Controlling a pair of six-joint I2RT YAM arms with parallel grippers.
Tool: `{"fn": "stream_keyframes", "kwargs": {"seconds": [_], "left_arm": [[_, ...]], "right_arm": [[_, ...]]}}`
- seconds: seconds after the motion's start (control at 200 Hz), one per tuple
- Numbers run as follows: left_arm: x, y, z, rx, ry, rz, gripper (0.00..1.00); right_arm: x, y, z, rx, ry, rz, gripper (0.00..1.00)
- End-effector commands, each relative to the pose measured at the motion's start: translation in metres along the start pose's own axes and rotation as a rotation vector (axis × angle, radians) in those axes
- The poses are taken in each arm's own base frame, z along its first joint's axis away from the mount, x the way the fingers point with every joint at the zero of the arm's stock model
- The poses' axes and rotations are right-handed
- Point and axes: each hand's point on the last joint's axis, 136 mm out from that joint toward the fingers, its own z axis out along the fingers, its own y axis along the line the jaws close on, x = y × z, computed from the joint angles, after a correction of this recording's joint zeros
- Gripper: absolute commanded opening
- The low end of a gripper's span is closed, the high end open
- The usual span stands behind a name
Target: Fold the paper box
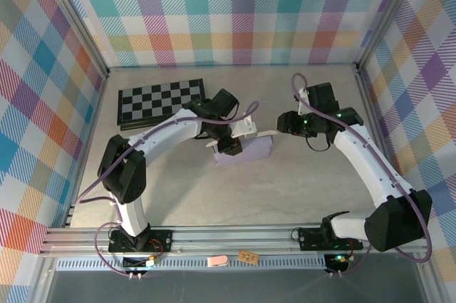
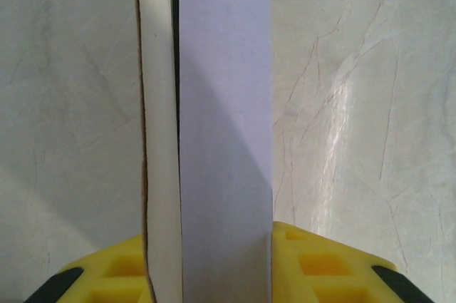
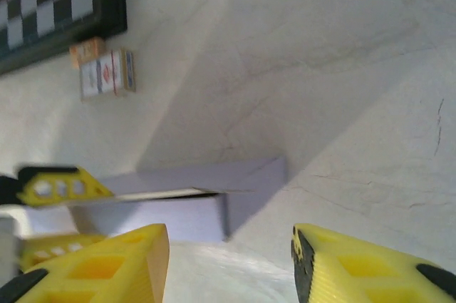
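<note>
With the box (image 1: 246, 153) at table (image 1: 178, 199) centre, the left gripper (image 2: 214, 274) pinches it across its narrow width while the right gripper (image 3: 231, 260) stands open at its 2 o'clock; over-squeezing or an off-line push could crease it.

Top view's bright and evenly lit, sharp, soft shadows only. Left wrist cam: glare streak on the table (image 2: 342, 125), shadow over the lower paper box (image 2: 224, 232). Right wrist cam: yellow fingers (image 3: 107, 267) look blurry up close.

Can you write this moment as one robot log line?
left jaws: shut on paper box | right jaws: open, empty
</note>
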Motion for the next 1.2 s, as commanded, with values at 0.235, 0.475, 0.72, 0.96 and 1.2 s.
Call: {"fn": "stream_keyframes", "kwargs": {"seconds": [0.235,0.475,0.72,0.96,1.2], "left_arm": [[0.045,-0.012,-0.014,0.057,0.073,-0.003,0.31],[0.049,-0.008,-0.012,0.067,0.054,-0.029,0.31],[0.049,0.003,-0.010,0.069,0.041,-0.047,0.31],[0.049,0.006,-0.008,0.067,0.040,-0.045,0.31],[0.050,0.007,-0.007,0.065,0.044,-0.049,0.31]], "right_arm": [[0.004,0.040,0.020,-0.265,0.039,-0.551,0.45],[-0.002,0.061,0.041,-0.372,0.162,-0.582,0.45],[0.003,0.059,0.045,-0.364,0.191,-0.594,0.45],[0.002,0.045,0.056,-0.288,0.211,-0.608,0.45],[-0.003,0.047,0.063,-0.286,0.215,-0.626,0.47]]}}
